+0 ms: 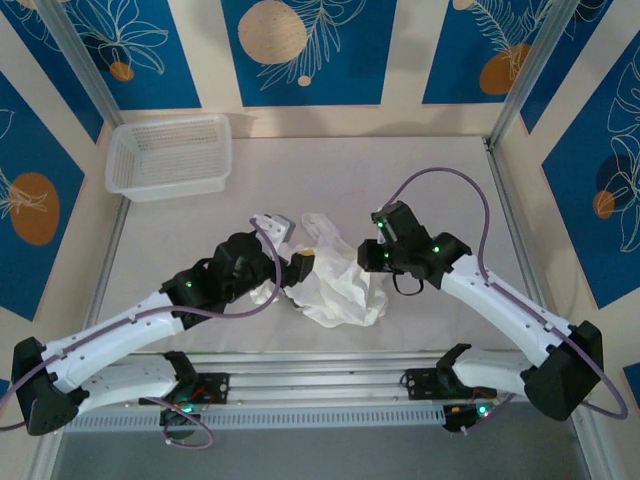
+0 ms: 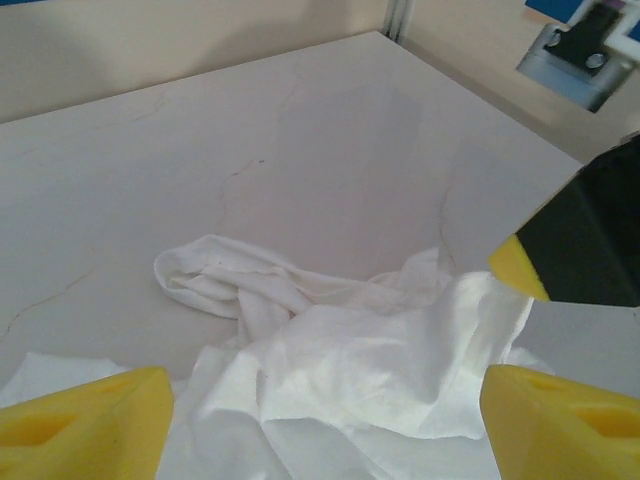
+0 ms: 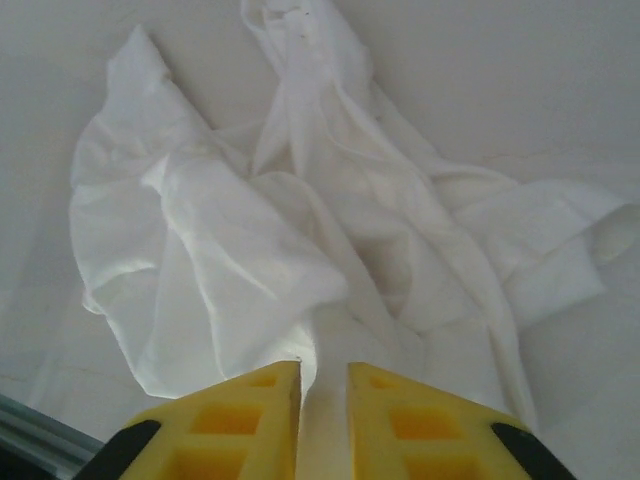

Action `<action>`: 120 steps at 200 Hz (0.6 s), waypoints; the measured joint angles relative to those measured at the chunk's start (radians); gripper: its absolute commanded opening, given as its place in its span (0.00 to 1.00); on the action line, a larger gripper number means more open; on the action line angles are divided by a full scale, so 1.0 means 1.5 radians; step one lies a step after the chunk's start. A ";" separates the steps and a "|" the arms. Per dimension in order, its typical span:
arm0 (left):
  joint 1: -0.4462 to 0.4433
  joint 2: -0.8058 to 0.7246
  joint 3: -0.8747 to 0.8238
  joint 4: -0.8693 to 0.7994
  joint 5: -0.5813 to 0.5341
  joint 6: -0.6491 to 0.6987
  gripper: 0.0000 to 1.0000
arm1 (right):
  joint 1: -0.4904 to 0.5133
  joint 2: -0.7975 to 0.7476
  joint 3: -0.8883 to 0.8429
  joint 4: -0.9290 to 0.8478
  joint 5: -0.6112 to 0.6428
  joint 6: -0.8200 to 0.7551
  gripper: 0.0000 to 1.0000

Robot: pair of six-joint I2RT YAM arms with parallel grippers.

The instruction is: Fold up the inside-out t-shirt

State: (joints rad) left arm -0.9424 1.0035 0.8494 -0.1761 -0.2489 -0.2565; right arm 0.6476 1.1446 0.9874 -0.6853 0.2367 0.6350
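Note:
The white t-shirt (image 1: 335, 275) lies crumpled in a heap at the middle of the table, with one twisted part stretching away from the pile (image 2: 215, 275). My left gripper (image 2: 325, 430) is open, its yellow fingers (image 2: 85, 420) spread wide over the near edge of the cloth. It sits at the heap's left side (image 1: 300, 265). My right gripper (image 3: 323, 385) is nearly shut above the t-shirt (image 3: 300, 230), holding nothing between the two yellow pads. It stands at the heap's right side (image 1: 377, 252).
A white mesh basket (image 1: 170, 155) stands at the back left of the table. Metal frame posts (image 1: 520, 75) rise at the back corners. The right arm's black and yellow finger (image 2: 580, 250) shows close by in the left wrist view.

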 measured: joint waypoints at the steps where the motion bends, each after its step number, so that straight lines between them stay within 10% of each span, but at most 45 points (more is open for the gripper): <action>1: 0.000 0.000 0.000 0.000 0.000 0.000 0.80 | 0.000 -0.001 0.000 -0.001 0.001 0.000 0.19; 24: 0.001 0.006 0.000 -0.003 -0.005 0.000 0.80 | -0.002 -0.020 -0.001 -0.025 0.018 0.001 0.23; 75: 0.002 0.010 0.000 -0.006 -0.005 0.000 0.80 | -0.009 -0.052 -0.012 -0.028 0.004 -0.014 0.70; 120: 0.002 0.010 0.000 -0.006 -0.005 -0.001 0.80 | -0.091 -0.031 -0.063 0.040 -0.033 -0.050 0.60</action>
State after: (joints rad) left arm -0.9394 1.0187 0.8494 -0.1848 -0.2569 -0.2573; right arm 0.5114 1.0981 0.8936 -0.6258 0.1871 0.5598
